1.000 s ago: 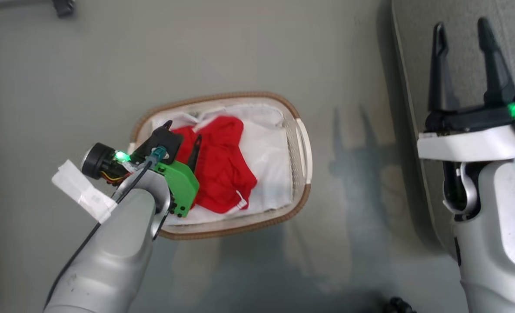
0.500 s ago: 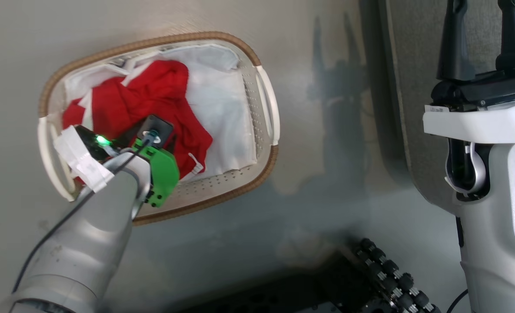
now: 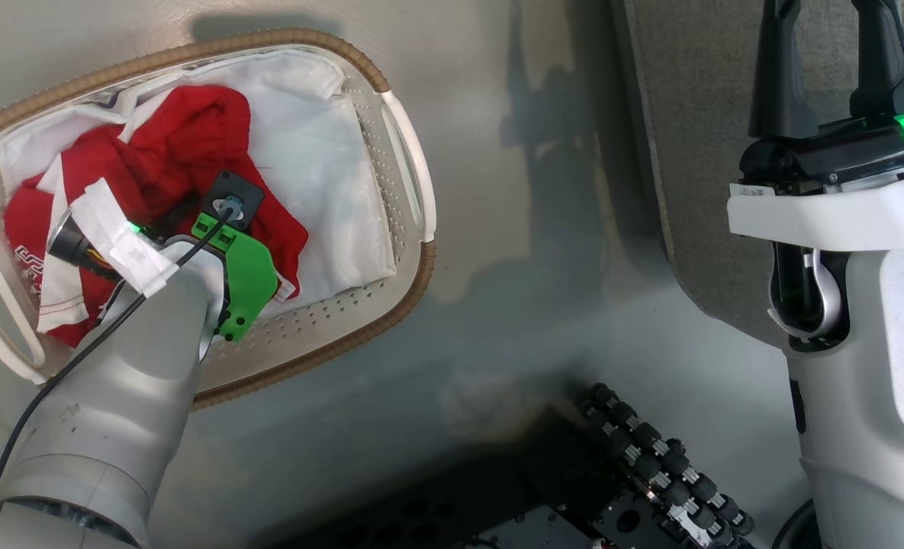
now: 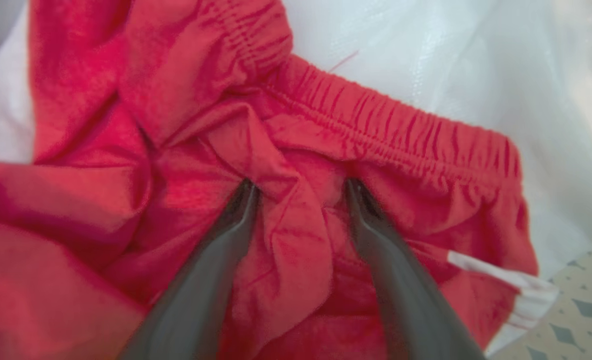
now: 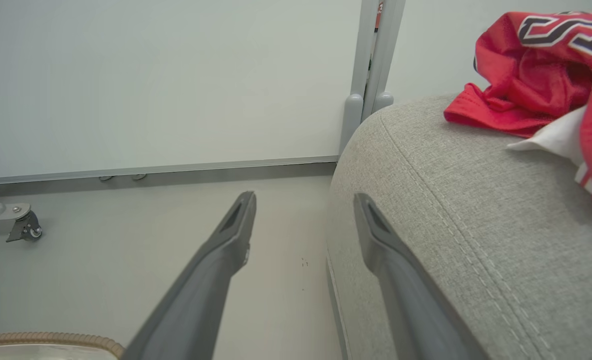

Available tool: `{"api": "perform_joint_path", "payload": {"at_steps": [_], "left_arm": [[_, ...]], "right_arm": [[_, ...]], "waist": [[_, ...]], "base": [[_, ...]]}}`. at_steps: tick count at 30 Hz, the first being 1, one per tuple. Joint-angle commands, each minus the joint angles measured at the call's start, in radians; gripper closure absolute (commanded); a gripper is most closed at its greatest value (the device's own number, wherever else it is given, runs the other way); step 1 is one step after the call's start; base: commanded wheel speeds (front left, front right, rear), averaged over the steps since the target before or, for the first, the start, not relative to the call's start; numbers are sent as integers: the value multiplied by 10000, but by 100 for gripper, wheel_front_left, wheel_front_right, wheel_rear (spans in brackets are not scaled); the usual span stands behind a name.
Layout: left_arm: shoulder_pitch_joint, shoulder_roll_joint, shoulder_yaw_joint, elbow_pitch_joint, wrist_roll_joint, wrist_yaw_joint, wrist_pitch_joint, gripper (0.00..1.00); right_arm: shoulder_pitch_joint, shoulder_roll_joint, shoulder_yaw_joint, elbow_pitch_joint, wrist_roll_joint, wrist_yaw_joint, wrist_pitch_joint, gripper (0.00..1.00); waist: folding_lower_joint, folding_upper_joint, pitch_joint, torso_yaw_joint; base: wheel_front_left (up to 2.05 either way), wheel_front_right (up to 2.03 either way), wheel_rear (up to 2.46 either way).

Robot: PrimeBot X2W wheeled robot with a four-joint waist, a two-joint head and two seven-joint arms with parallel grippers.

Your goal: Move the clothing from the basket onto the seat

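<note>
Because our left gripper (image 4: 300, 186) stands open astride a fold of the red shorts (image 4: 385, 135), in the basket (image 3: 412, 164) at ten o'clock, we judge a pinch is next; our right gripper (image 5: 303, 200) hangs open beside the seat (image 5: 450, 210), whose two o'clock bears a red jersey (image 5: 535, 75).

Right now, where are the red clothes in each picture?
Head view: clothing heaped upper left, inside the basket.
Left wrist view: nearly everywhere, a fold inside the open left tool.
Right wrist view: another piece upper right, on the seat.
Shared landmark: the basket; perforated wall lower right in left wrist, brown rim bottom left in right wrist.
</note>
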Motion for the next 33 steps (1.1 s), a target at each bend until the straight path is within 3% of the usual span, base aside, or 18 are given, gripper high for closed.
{"api": "perform_joint_path", "payload": {"at_steps": [1,2,17,33], "left_arm": [[-147,22,-32,46,-34,81,-3,90],[-159,-1,-54,65,-42,122,-27,100],[327,-691,-278,-425,-398,-138,-1356,100],[1632,-1179,-888,-2846,-1770,-549,-2552,100]], "right_arm": [[-80,-17,-14,21,100,-12,-52,0],[-80,-17,-36,41,115,-11,-52,0],[368,-25,-281,725,-374,-11,-51,0],[2291,-33,-726,2690,-1470,-12,-52,0]], "waist": [[-1,0,6,-37],[-1,0,-20,-32],[-1,0,-1599,864],[-1,0,-5688,2346]], "base": [[0,0,0],[0,0,0],[0,0,0],[0,0,0]]}}
